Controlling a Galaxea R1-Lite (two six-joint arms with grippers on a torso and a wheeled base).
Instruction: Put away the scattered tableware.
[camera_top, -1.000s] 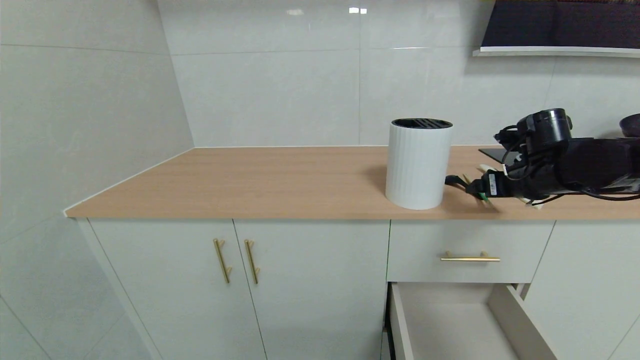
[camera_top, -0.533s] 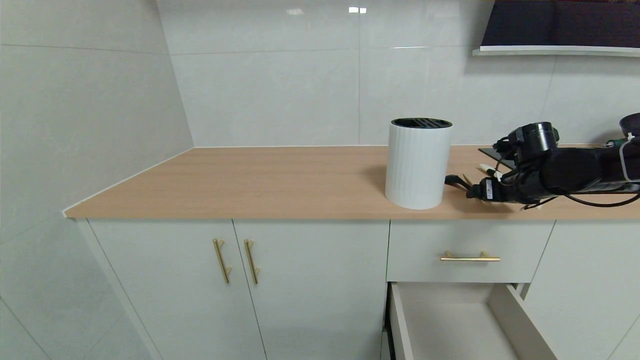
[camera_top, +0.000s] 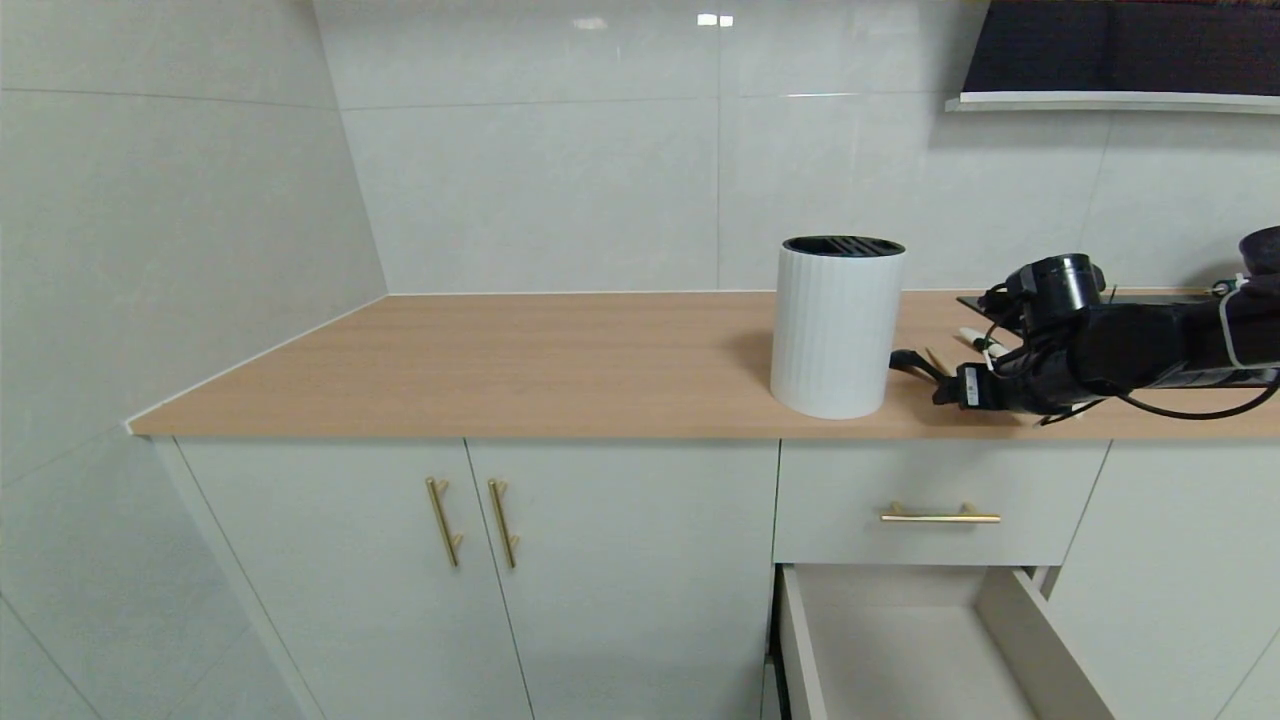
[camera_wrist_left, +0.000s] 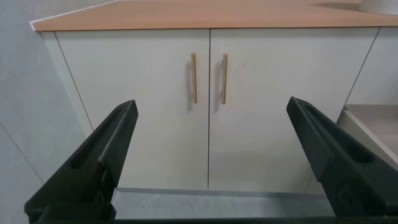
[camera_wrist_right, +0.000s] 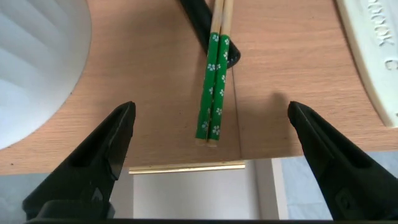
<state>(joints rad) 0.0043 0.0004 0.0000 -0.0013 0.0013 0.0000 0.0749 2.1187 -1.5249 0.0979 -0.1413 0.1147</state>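
- The right gripper (camera_wrist_right: 210, 115) hangs low over the front of a wooden counter (camera_top: 550, 360), its fingers spread wide and holding nothing.
- A pair of chopsticks (camera_wrist_right: 214, 93) with green flowered ends lies flat on the counter in line with the gap between those fingers, green ends towards the counter's front edge.
- The chopsticks lie across the end of a black utensil (camera_wrist_right: 199, 28).
- A white ribbed holder (camera_top: 838, 330) with a black slotted top stands upright just beside them.
- A drawer (camera_top: 900, 650) below the counter is pulled open.
- The left gripper (camera_wrist_left: 211, 107) is spread wide and holds nothing, facing two cabinet doors (camera_wrist_left: 208, 137) with gold handles.
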